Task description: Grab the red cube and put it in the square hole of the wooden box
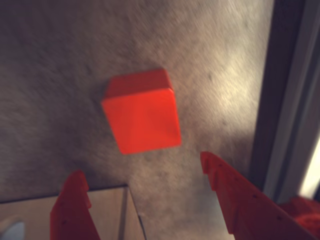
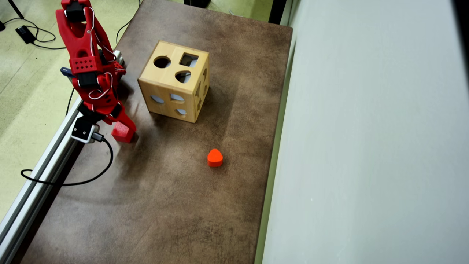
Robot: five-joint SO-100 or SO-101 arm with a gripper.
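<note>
The red cube (image 2: pixel 122 132) sits near the table's (image 2: pixel 183 205) left edge in the overhead view, untouched. The gripper (image 1: pixel 145 177) hovers just above it, jaws spread. The wooden box (image 2: pixel 175 81) stands toward the far edge, square hole (image 2: pixel 188 59) on top.

From the overhead view, the brown table (image 2: pixel 176 205) has lots of bare room across its middle and lower half. The wooden box (image 2: pixel 175 82) stands tall at about 12 o'clock from the table's middle and blocks that part. A small orange rounded-triangle block (image 2: pixel 215 158) sits alone near the middle, with open space all round. At 9 o'clock a metal rail (image 2: pixel 40 172) runs along the edge. The red cube (image 2: pixel 122 132) lies beside it. In the wrist view, the gripper (image 1: pixel 145 175) fingers stand wide apart, with bare table between.
</note>
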